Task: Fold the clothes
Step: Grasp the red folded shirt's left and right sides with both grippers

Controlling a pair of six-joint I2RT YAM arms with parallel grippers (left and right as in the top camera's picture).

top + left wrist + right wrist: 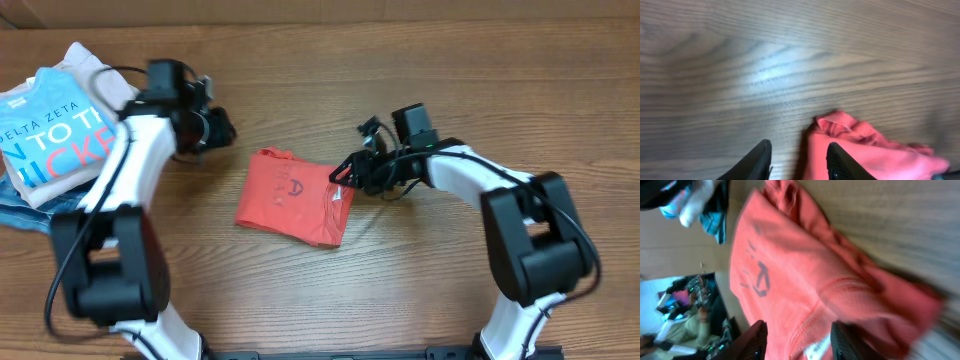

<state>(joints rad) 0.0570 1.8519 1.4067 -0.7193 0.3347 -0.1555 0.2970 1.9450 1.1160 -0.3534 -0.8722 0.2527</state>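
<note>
The clothes, a coral-red T-shirt (290, 200), lie folded into a small rectangle on the middle of the wooden table, a bit of dark print facing up. My right gripper (347, 181) is at the shirt's right edge. In the right wrist view its jaws (799, 342) stand apart just over the red cloth (790, 265), with a seam and a white label in the gap. My left gripper (218, 128) hovers up and to the left of the shirt, apart from it. It (799, 161) is open over bare wood, and the shirt's rumpled corner (865, 147) lies to its right.
A pile of other garments sits at the table's left edge: a bright blue lettered T-shirt (50, 135) on a beige folded one (88, 58), with blue jeans (18, 212) underneath. The same pile shows at the top left of the right wrist view (700, 207).
</note>
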